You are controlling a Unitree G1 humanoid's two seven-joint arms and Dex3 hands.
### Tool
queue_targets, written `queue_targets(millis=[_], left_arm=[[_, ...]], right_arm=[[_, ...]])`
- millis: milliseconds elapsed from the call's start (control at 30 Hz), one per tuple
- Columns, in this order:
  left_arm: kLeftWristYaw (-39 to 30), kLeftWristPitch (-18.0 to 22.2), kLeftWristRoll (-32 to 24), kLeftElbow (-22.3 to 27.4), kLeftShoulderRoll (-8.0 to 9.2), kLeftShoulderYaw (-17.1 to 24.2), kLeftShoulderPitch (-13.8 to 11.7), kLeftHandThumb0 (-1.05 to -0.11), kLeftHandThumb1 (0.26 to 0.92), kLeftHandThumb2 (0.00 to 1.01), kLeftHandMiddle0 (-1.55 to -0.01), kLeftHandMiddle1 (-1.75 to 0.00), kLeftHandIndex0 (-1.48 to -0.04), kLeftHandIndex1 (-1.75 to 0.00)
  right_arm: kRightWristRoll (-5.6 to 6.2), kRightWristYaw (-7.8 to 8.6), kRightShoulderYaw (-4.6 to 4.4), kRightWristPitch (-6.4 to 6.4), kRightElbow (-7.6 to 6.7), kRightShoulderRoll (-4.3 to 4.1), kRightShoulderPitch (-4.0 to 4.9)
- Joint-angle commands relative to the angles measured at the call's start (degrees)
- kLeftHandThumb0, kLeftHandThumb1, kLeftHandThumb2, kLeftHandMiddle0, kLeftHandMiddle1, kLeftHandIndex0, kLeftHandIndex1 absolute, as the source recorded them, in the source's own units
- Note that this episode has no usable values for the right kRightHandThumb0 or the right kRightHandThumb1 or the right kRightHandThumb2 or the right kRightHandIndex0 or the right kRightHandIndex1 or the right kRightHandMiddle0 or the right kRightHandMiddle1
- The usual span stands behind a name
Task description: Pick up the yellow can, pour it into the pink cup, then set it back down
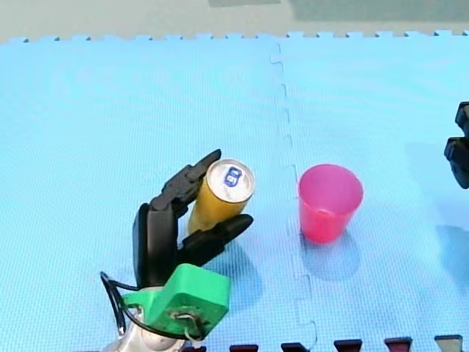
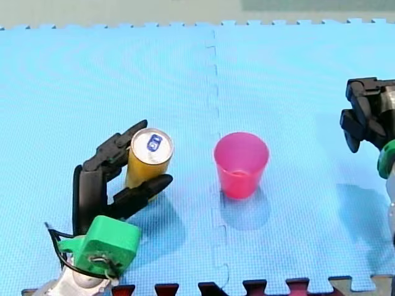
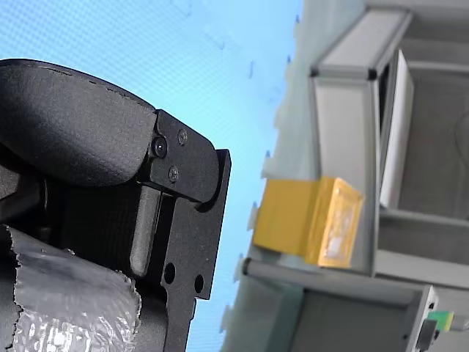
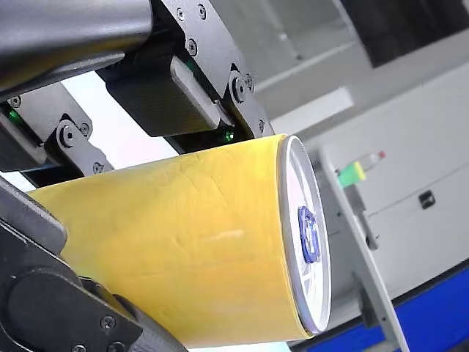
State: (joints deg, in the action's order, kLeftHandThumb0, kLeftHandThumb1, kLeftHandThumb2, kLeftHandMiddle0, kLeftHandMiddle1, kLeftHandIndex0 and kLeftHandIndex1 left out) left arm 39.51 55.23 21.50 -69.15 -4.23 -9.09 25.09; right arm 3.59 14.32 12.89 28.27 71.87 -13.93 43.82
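Note:
The yellow can (image 1: 218, 199) with a silver top and blue tab sits between the black fingers of my left hand (image 1: 229, 188), left of centre on the mat. The fingers wrap its far side and the thumb presses its near side. The can leans slightly; I cannot tell whether it touches the mat. The second wrist view shows the same can (image 4: 183, 257) clamped between finger links. The pink cup (image 1: 330, 202) stands upright to the can's right, apart from it. My right hand (image 2: 364, 117) hangs at the right edge, away from the cup, holding nothing.
Blue foam mat (image 1: 110, 110) tiles cover the surface, with a jigsaw seam (image 1: 286, 110) running between can and cup. A green mount (image 1: 183, 297) sits on my left wrist. Off the mat, a yellow box (image 3: 308, 220) lies by a metal frame.

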Motion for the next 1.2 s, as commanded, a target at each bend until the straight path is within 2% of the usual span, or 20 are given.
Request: queue_targets(millis=[0, 100, 167, 333, 533, 633, 767, 867, 967, 1167], left_arm=[[-7.6, 0.6, -6.3, -1.8, -1.51, 3.7, -1.4, -0.532, 0.829, 0.0, -0.95, 0.0, -0.8, 0.0], [-14.7, 0.9, -13.5, -1.7, -3.71, 7.6, -1.5, -0.565, 0.827, 0.0, -0.79, 0.0, -0.66, 0.0], [-17.2, 0.9, -15.9, -1.5, -4.47, 8.9, -1.3, -0.592, 0.833, 0.01, -0.74, 0.0, -0.62, 0.0], [-21.4, 0.2, -18.8, -1.3, -4.88, 10.8, -0.8, -0.712, 0.871, 0.01, -0.73, 0.0, -0.61, 0.0], [-24.5, -0.2, -20.0, -1.1, -5.36, 12.8, -0.6, -0.773, 0.895, 0.01, -0.72, 0.0, -0.59, 0.0], [-24.9, -0.3, -19.8, -1.1, -5.53, 13.5, -0.6, -0.823, 0.895, 0.01, -0.67, 0.0, -0.55, 0.0], [-27.5, -1.0, -19.8, -0.9, -5.07, 13.8, -0.3, -0.94, 0.913, 0.01, -0.41, 0.0, -0.35, 0.0], [-29.2, -2.0, -19.4, -0.7, -4.29, 13.7, -0.1, -1.03, 0.92, 0.04, -0.27, 0.0, -0.28, 0.0], [-29.4, -3.0, -18.4, -0.2, -3.73, 13.2, 0.0, -1.046, 0.92, 0.04, -0.21, 0.0, -0.26, 0.0], [-27.9, -4.5, -15.4, 1.0, -2.47, 11.6, -0.2, -1.048, 0.912, 0.02, -0.18, 0.0, -0.23, 0.0]], right_arm=[[0.22, -0.14, 0.19, -0.41, -0.19, -0.47, 0.32], [0.16, -0.23, 0.14, -0.47, -0.18, -0.49, 0.37], [0.17, -0.23, 0.16, -0.55, -0.14, -0.53, 0.43], [0.3, -0.07, 0.24, -0.67, -0.24, -0.6, 0.52], [0.28, -0.21, 0.15, -0.86, -0.45, -0.57, 0.56], [0.38, -0.16, 0.21, -0.93, -0.53, -0.54, 0.56], [0.38, -0.24, 0.19, -1.08, -0.56, -0.55, 0.63], [0.36, -0.37, 0.17, -1.3, -0.52, -0.56, 0.74], [0.31, -0.46, 0.12, -1.46, -0.5, -0.54, 0.79], [0.29, -0.6, 0.05, -1.44, -0.49, -0.38, 0.75]])
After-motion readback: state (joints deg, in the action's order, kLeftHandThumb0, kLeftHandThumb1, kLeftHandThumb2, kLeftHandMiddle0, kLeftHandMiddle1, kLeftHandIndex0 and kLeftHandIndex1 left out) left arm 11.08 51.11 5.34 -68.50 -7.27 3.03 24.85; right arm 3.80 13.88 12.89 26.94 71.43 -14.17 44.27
